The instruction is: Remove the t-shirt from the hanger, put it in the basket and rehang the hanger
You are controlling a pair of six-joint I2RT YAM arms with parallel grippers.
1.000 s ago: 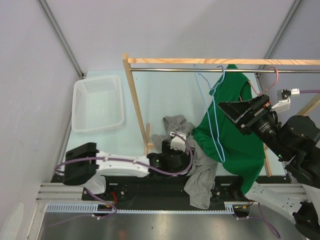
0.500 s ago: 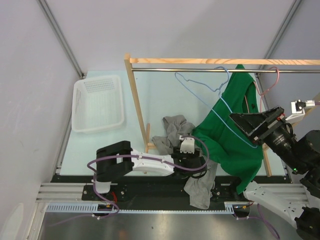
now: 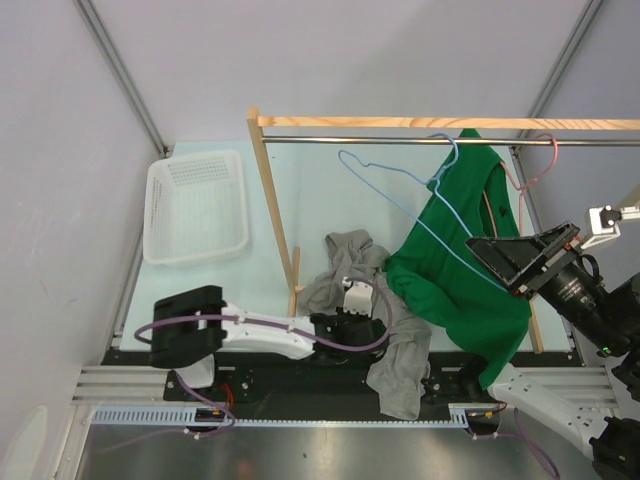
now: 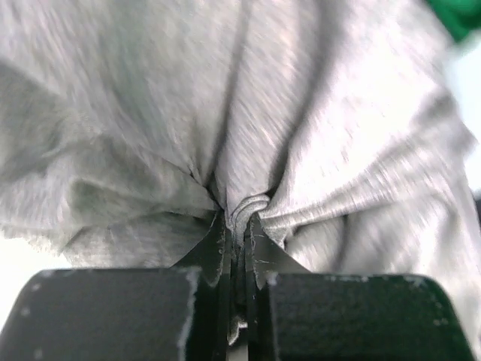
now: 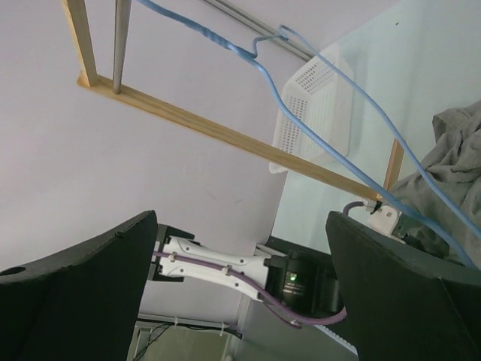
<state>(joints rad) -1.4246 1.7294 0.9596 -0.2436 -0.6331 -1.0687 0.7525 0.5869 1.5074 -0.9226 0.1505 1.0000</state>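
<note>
Cloth is pinched in the closed left gripper (image 4: 239,242): a grey garment (image 3: 405,360) lying against the green t-shirt (image 3: 460,300). That shirt drapes from the rail (image 3: 350,140) on the pink hanger (image 3: 390,185), its long axis running down toward the near edge. The right gripper (image 5: 242,218) gapes empty. Dragging the grey cloth could tug the hem and unhook the hanger.

From my station I saw a white plastic basket (image 3: 196,207) sitting on the pale green table (image 3: 330,195), to the left of the wooden rack (image 3: 271,205). A metal rail (image 3: 340,140) ran just under the rack's top beam. A grey garment (image 3: 404,362) lay crumpled near the foot of the rack's post, one end trailing over the table's near edge. Plain grey walls (image 3: 60,200) closed in both sides.
</note>
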